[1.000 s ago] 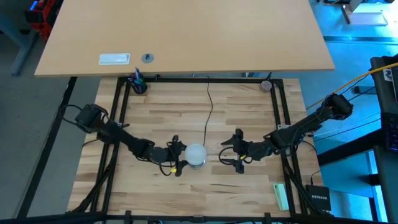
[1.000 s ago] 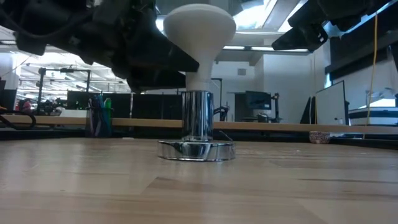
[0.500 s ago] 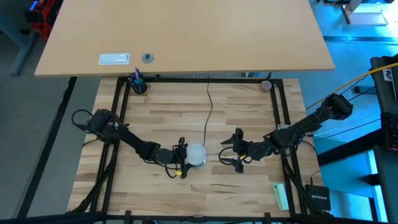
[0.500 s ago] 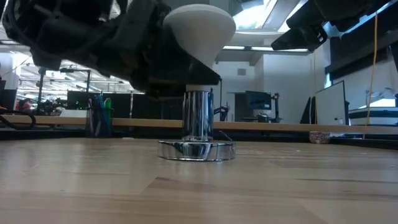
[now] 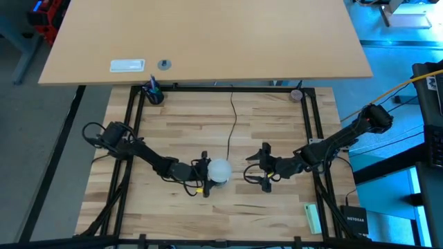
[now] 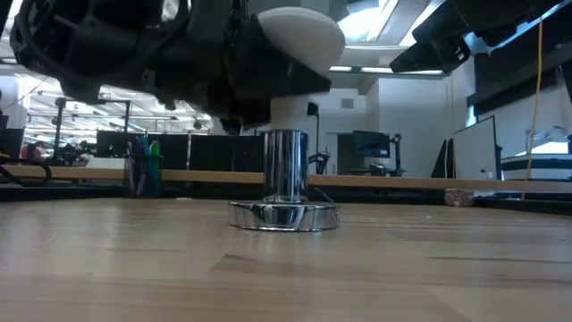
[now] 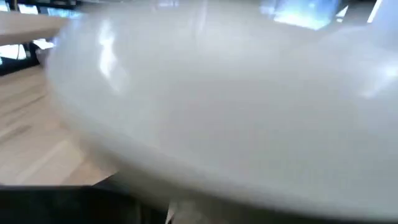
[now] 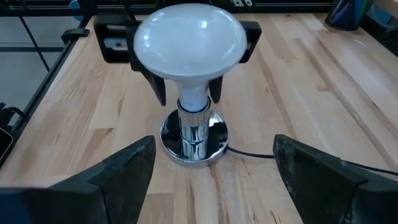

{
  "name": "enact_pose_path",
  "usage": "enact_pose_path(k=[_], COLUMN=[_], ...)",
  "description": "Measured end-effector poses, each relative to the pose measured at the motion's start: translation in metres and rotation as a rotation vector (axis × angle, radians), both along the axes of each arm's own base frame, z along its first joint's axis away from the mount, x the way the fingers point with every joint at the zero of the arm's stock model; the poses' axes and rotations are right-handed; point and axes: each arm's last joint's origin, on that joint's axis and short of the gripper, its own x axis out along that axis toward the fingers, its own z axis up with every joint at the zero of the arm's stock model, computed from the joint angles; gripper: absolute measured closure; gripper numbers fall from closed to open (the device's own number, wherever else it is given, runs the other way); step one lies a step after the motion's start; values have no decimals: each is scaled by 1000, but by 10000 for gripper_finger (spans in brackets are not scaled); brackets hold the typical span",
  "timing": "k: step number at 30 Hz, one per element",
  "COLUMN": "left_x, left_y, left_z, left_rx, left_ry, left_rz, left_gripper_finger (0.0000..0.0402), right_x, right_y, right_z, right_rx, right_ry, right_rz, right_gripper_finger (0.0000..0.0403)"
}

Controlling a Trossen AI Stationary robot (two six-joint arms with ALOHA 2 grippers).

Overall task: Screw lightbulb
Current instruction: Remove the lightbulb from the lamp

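Pale wood planks make the worktop [image 5: 277, 131] where I work, framed by black rails, and behind it stands a bigger light-brown desk [image 5: 208, 34]. Beyond the worktop, in the low view, I see a room with monitors and ceiling lights.

Near the front middle of the worktop stands the round silver socket [image 6: 284, 192], upright on its flat base, with a thin black cord [image 5: 232, 121] running from it toward the far edge. The lightbulb [image 8: 189, 38] sits upright in this socket, its white dome on top and its narrow neck going down into the metal tube.

My left fingers [image 8: 160, 84] are around the lightbulb, one dark finger on each side of the neck just under the dome. They stand close beside the neck, but I cannot tell if they really press it or only stand beside it. In the left wrist view the white dome fills almost everything.

My right fingers [image 8: 314, 171] are spread wide and hold nothing. They wait near the socket on its right side, apart from it, pointing at the lightbulb.

At the far left corner of the worktop stands a dark cup with pens [image 5: 153, 92]. A green object [image 5: 313, 217] lies by the front right corner.
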Motion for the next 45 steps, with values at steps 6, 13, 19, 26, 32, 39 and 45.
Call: enact_pose_path(k=[6,13,19,26,32,39,45], left_x=[2,0,-13,-30,-14,-10,-12], left_y=[3,3,7,14,19,16,12], left_z=[5,23,79,126,155,162,162], left_rx=[-7,8,26,16,43,62,69], left_ry=[-7,-53,-195,-251,-270,-253,-252], left_rz=[11,-21,-74,-285,-389,-403,-414], left_gripper_finger=[254,255,255,255,256,257,264], right_x=[0,0,2,14,37,74,94], right_y=[0,0,1,-2,-7,6,8], right_z=[0,-1,4,25,35,39,33], right_rx=[-11,-16,41,95,165,136,107], right_ry=[1,8,-44,-246,-391,-397,-345], right_rz=[-4,-3,-4,117,281,400,397], right_gripper_finger=[75,75,75,75,75,75,88])
